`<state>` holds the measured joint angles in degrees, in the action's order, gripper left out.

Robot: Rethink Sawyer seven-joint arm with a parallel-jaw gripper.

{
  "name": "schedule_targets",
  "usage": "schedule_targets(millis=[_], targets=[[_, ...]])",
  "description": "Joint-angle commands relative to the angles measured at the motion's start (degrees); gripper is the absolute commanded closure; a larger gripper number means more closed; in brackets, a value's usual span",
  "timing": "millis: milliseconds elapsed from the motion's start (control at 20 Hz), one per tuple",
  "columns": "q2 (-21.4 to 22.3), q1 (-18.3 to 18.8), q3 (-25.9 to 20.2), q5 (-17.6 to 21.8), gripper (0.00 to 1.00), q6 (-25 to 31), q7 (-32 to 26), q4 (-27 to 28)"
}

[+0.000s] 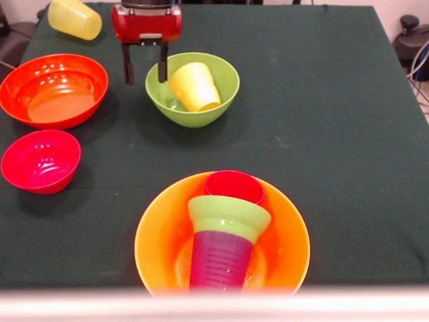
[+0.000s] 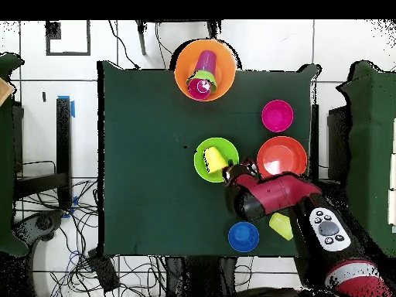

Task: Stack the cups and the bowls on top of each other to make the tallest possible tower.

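The tower stands at the near edge. It has a large yellow-orange bowl [image 1: 157, 245] [image 2: 186, 73] holding a purple ribbed cup [image 1: 221, 261] [image 2: 207, 60], then a small green bowl [image 1: 228, 215] [image 2: 203, 76] upside down, with a red-pink cup [image 1: 234, 186] [image 2: 199, 88] beyond it. A yellow cup [image 1: 194, 86] [image 2: 214, 160] lies tilted inside the large green bowl [image 1: 194, 117] [image 2: 201, 166]. My gripper [image 1: 145, 70] [image 2: 234, 172] is open and holds nothing. It hangs at that bowl's left rim, one finger inside the rim and the other outside it.
A wide orange-red bowl [image 1: 53, 90] [image 2: 281, 156] and a small red-pink bowl [image 1: 40, 161] [image 2: 277, 115] sit on the left side in the front view. A pale yellow cup [image 1: 74, 18] [image 2: 280, 225] lies on its side at the far left corner. A small blue bowl [image 2: 243, 236] sits near the arm.
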<state>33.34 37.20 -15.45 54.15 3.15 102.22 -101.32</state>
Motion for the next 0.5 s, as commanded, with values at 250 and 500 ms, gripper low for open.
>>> schedule_targets(millis=[250, 500], targets=[[-8.2, -0.2, 6.4, 1.1, 0.00, -8.9, 6.0, -3.5], [-8.5, 0.3, 6.4, 0.3, 0.00, -8.9, 5.8, -3.3]])
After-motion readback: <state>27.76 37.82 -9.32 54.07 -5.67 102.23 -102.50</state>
